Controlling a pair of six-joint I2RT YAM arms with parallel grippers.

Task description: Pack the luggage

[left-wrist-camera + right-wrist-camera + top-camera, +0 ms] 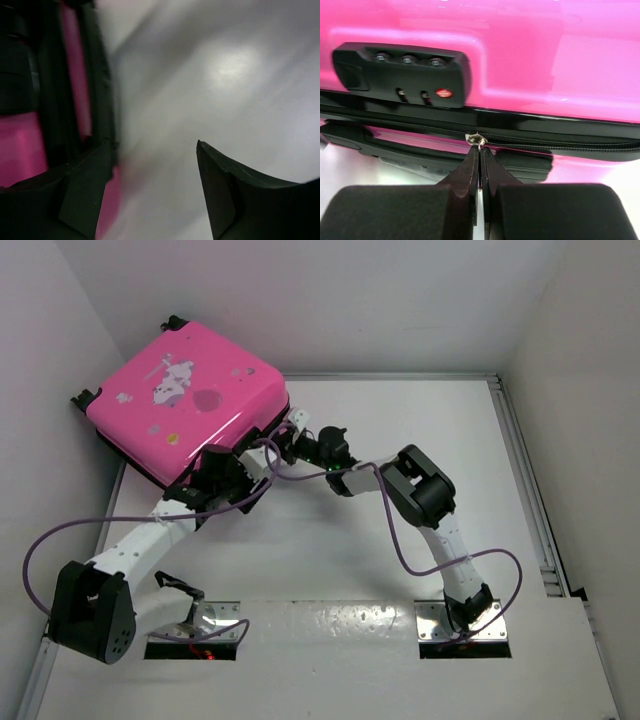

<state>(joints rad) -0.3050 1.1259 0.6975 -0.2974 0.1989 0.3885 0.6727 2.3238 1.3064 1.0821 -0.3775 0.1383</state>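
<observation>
The luggage (185,400) lies at the far-left corner of the table (400,440), printed shell up, wheels toward the walls and its zippered near edge facing both arms. The right gripper (479,152) is pinched tight on the small metal zipper pull (478,140), which sits straight ahead of its fingertips, just right of the combination lock (402,75).

What matters for the next move is the zipper track (570,144). Its long axis runs straight across the right wrist view, level with the pull and square to the fingers. Any pull therefore has to travel sideways along the shell's edge, not back toward the arm (a tug away from the case would only strain the tab). The teeth to the right of the pull look meshed, though the seam to the left is too dark to read, so I cannot say for sure which way the slider has left to run.

The left gripper (152,145) stands spread with nothing between its fingers. In its blurred view the pink edge is close on one side and bare table lies ahead. From above it sits by the near edge, left of the right gripper. Only the right arm is on the zipper, so the slide looks like its job, with the left placed to steady the case.
</observation>
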